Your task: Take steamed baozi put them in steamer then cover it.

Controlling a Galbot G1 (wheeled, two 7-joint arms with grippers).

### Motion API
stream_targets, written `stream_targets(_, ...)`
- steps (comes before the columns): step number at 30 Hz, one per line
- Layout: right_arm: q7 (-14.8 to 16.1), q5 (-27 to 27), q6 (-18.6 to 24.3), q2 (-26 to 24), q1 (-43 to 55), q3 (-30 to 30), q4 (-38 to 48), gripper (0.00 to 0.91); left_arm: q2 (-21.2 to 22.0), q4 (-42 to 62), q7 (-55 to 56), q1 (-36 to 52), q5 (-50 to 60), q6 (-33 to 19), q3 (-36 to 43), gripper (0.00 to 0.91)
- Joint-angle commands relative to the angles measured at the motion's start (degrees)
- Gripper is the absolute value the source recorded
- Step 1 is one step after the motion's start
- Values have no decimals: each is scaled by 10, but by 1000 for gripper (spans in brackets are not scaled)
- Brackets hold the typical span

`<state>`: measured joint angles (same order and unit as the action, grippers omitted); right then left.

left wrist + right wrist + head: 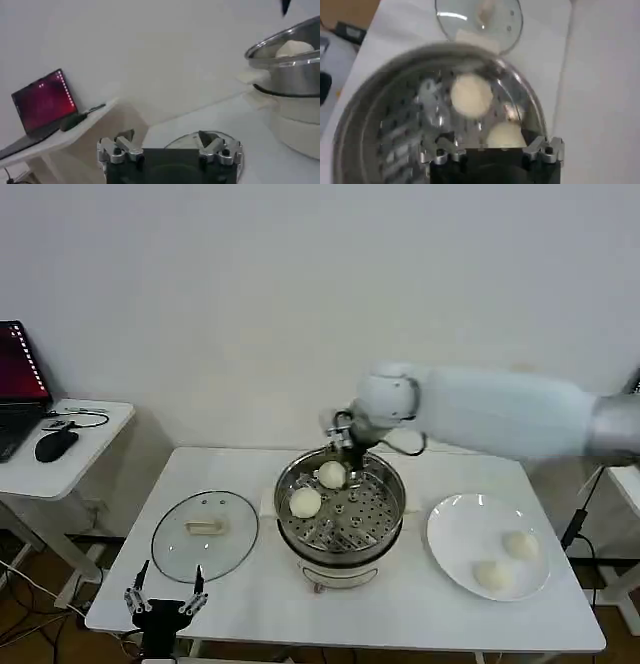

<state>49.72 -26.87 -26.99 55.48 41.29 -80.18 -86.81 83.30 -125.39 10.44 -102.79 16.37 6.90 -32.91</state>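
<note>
The head view looks forward and down from above the white table (400,604), taking in the whole tabletop and the wall behind. The left wrist view sits low at the table's near left corner, facing across it toward the steamer (287,65) and a side desk with a laptop (42,102). The right wrist view looks steeply down, close over the steamer (375,130). All three share the steamer and the cover (205,534).
</note>
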Motion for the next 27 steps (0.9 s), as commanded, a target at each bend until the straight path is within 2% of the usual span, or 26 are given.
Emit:
stream_targets(1,83,199,113,-278,19,20,-114,907,-2,11,0,0,5,-1,12,907)
stream_targets(5,90,282,147,-358,-76,92,-148,907,-3,19,-1,0,11,-1,20,907)
stream_targets(7,97,308,162,-395,-146,156,-156,907,-5,25,-1,0,13,-2,23,907)
stream_targets(13,104,372,218,-487,-204,162,-177,907,-9,42,0,-1,14,-5,27,907)
stream_targets(18,102,393,231,-527,-248,176,-186,907,-10,52,-1,4,19,-5,39,907)
stream_targets(20,90,399,224,-527,-312,225,-179,907,-9,55,-1,7,23,-5,45,907)
stream_targets(21,85,400,222,-525,-321,227,-176,907,-9,56,-1,7,24,-5,47,907)
stream_targets(22,77,398,213,-518,-401,308,-171,907,-8,57,-1,7,25,-5,48,907)
stream_targets(23,73,398,208,-512,-487,355,-167,907,-8,57,-1,6,26,-5,49,907)
stream_targets(24,66,400,208,-504,-602,470,-161,907,-8,58,-1,6,27,-4,49,907)
stream_targets(25,64,413,205,-488,-652,535,-153,907,-8,58,-1,5,30,-4,50,907)
stream_targets(26,60,417,205,-485,-663,538,-149,907,-8,57,-2,5,31,-3,49,907)
stream_targets(27,60,417,201,-469,-732,613,-144,907,-9,57,-2,5,31,-2,49,907)
